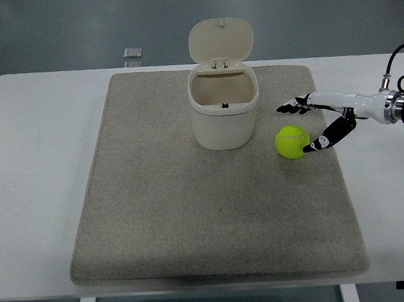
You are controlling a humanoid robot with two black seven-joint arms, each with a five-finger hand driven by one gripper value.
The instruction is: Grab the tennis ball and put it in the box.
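The fuzzy yellow-green tennis ball point(292, 142) lies on the grey felt mat point(193, 214), just right of the open cream plastic box point(224, 107). The right hand point(322, 119) reaches in low from the right, fingers point(291, 106) spread and released, thumb tip beside the ball's right side, fingers behind it.

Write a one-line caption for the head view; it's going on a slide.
Right hand, fingers open, closing in beside the tennis ball on the mat, next to the open-lidded box.
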